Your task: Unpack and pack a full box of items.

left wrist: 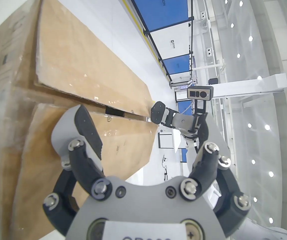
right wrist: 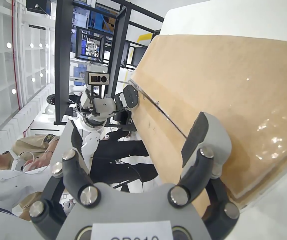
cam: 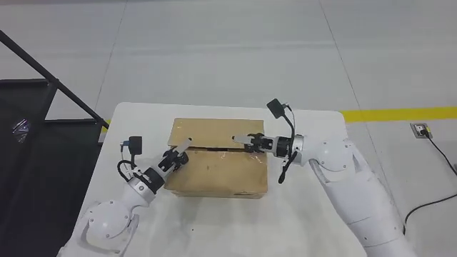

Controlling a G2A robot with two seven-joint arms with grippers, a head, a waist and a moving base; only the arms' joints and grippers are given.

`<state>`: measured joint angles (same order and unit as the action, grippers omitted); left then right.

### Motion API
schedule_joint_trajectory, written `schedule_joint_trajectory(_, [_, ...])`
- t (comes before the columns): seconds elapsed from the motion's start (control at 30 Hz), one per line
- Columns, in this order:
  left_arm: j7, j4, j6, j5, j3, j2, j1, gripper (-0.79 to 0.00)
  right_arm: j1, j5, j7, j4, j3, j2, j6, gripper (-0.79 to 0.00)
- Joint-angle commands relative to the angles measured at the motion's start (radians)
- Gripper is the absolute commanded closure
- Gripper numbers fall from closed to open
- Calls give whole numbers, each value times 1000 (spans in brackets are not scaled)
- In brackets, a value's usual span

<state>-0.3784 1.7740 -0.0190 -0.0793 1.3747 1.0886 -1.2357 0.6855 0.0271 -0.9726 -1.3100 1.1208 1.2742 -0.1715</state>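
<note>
Box (cam: 218,173) (brown cardboard) sits on the desk (cam: 303,214); left gripper (cam: 180,151) and right gripper (cam: 244,142), both spread, flank its top seam.

A white surface (cam: 214,221) carries one brown cardboard box (cam: 218,168), sitting roughly midway between its side edges.

We see dark lettering on a far blue wall panel (left wrist: 163,1) and a small logo on the white panel (left wrist: 172,44) beside it. Dark print on the cardboard box (left wrist: 6,51) is too blurred to read. The number labels on the left gripper (left wrist: 146,126) and the right gripper (right wrist: 138,126) are cut off.
</note>
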Motion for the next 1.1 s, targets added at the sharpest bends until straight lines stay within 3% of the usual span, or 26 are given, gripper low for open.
schedule_joint_trajectory(0.0, [8,0,-6,6,1,1,-2,-785,16,2,-4,-9,3,-3,-8,-785])
schedule_joint_trajectory(0.23, [26,6,-22,-21,43,2,-12,-785,34,5,17,17,-5,-5,-18,-785])
schedule_joint_trajectory(0.73, [50,-10,-28,-147,321,-14,-152,-785,-4,38,37,108,-30,4,-53,-785])
schedule_joint_trajectory(1.07, [49,-9,-27,-145,328,-14,-155,-785,-4,38,37,108,-30,4,-53,-785])
